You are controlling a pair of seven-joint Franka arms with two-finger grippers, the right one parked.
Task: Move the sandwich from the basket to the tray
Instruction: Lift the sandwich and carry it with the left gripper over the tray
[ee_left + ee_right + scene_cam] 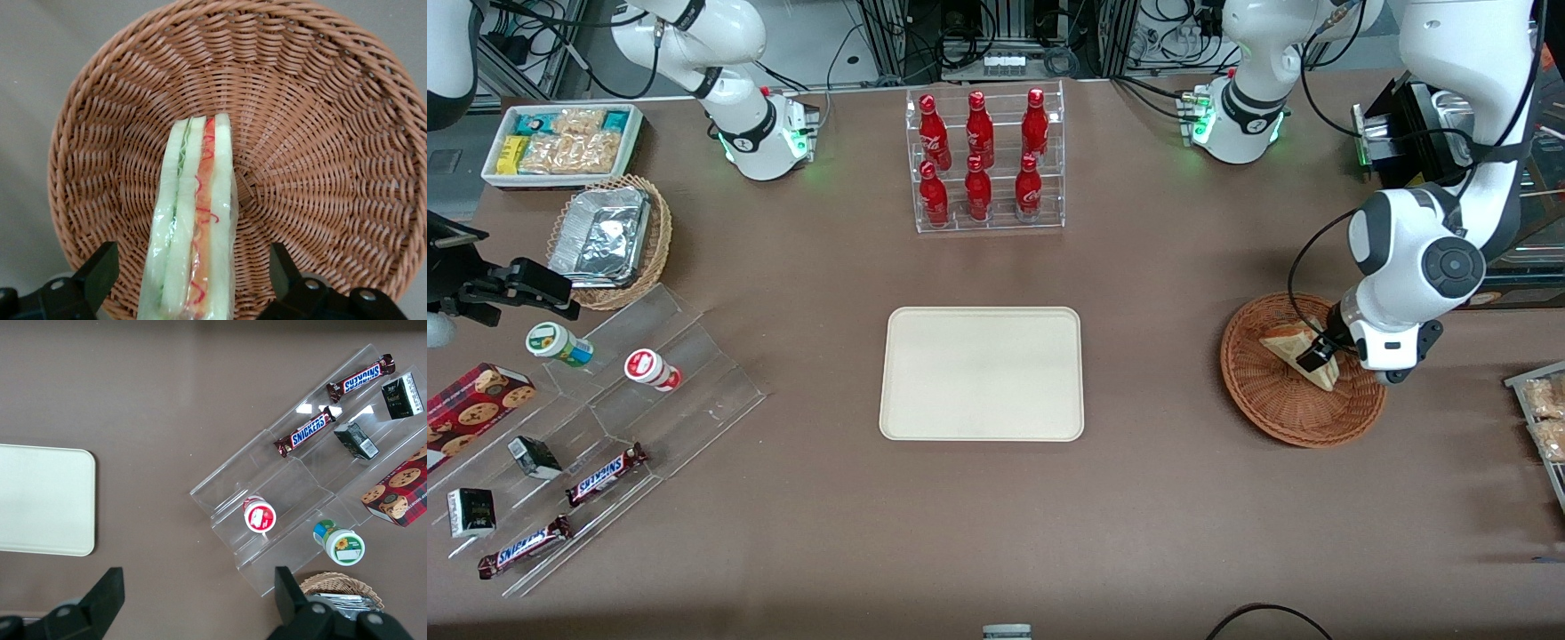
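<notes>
The sandwich [1288,342], a clear-wrapped wedge of pale bread with red and green filling, lies in the round reddish-brown basket [1280,425] toward the working arm's end of the table. My left gripper [1320,357] is above the basket, over the sandwich. In the left wrist view the gripper [192,267] is open, with one black finger on each side of the sandwich [195,220] and a gap of bare wicker [320,133] between each finger and the wrap. The cream-beige tray [981,373] lies bare at the table's middle.
A clear rack of red bottles [983,160] stands farther from the camera than the tray. Toward the parked arm's end are a white bin of snack packets [560,142], a lighter wicker basket with foil trays [609,242] and a clear stepped stand [631,418] with snacks.
</notes>
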